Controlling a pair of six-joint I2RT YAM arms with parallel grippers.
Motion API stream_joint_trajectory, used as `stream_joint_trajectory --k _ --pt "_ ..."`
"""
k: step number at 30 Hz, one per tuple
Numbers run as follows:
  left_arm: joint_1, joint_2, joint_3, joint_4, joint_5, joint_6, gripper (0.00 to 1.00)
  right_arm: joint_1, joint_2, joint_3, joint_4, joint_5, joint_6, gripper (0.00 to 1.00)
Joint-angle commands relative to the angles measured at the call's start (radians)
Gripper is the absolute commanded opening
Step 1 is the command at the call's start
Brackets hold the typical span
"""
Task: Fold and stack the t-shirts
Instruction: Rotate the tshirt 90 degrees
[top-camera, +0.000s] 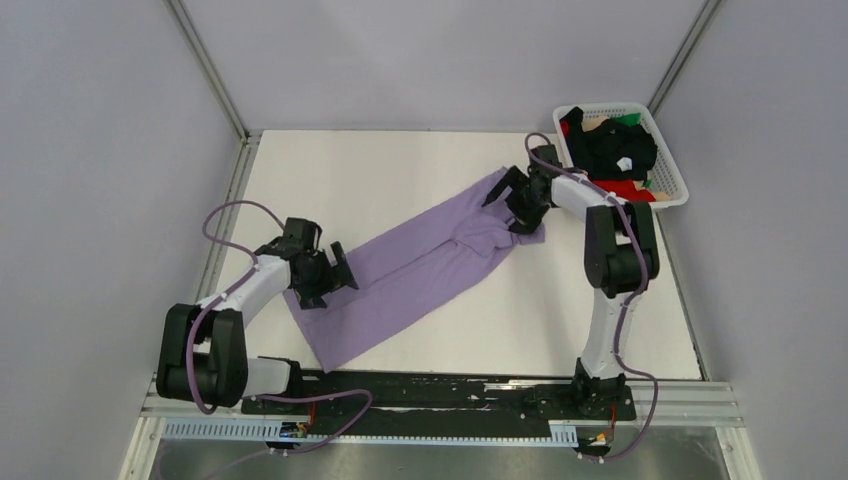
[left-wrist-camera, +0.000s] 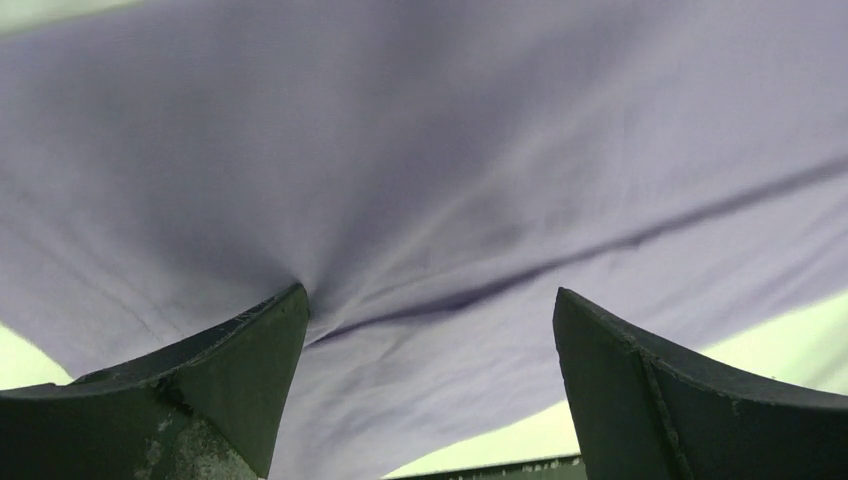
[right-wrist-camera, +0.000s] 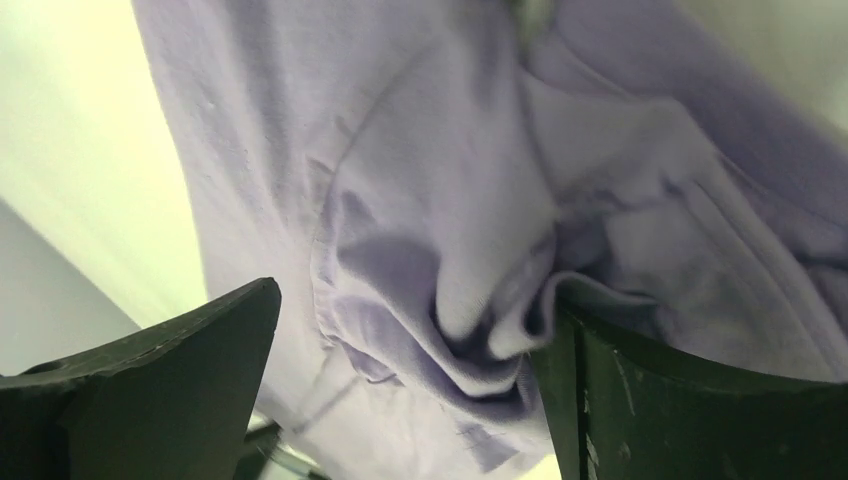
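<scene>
Lavender t-shirt (top-camera: 420, 270) lies flat on the white table (top-camera: 380, 170) as one long narrow strip. Its long axis runs diagonally, from near-left by my left arm up to far-right by my right arm. The near-left end finishes in a straight cut edge facing mostly the table's left side. The far-right end is narrower and bunched. Curved seams show there in the right wrist view, but I can't tell if that is the collar or a sleeve.

My left gripper (top-camera: 330, 275) sits low on the strip's left long edge, toward the near end. Its jaws are spread wide with nothing clamped. In the left wrist view smooth purple cloth fills the gap, and one fingertip (left-wrist-camera: 250, 350) presses into it, with creases fanning out from that spot.

My right gripper (top-camera: 515, 205) is down on the far-right end, jaws also spread wide and not pinching. A wad of wrinkled cloth sits between the fingers and is pushed up against one of them.

A white basket (top-camera: 672, 170) stands at the far-right corner, just beyond my right gripper and apart from the purple shirt. It holds a pile of shirts (top-camera: 620, 150): black on top, with red, beige and green showing.
</scene>
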Motion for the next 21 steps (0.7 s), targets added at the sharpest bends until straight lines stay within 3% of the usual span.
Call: stream_joint_trajectory --k 1,8,11,16,21 --pt "-0.119 -0.050 -0.061 -0.032 0.062 -0.121 1.00 -0.001 0.264 0.269 0.247 0.005 -0.076 1.00" --pt "-0.298 -0.017 -0.079 0.197 0.217 -0.194 1.00 0.002 0.674 0.888 0.135 -0.090 -0.051 1.00" --pt "-0.379 0.009 -0.083 0.302 0.268 -0.215 1.00 0.005 0.795 1.070 0.143 -0.115 -0.007 1.00" --pt "-0.482 0.118 -0.118 0.451 0.359 -0.240 1.00 0.024 0.839 1.115 0.290 -0.111 0.021 1.00" --pt "-0.605 0.217 -0.066 0.541 0.423 -0.227 1.00 0.035 0.861 1.152 0.321 -0.102 -0.038 1.00"
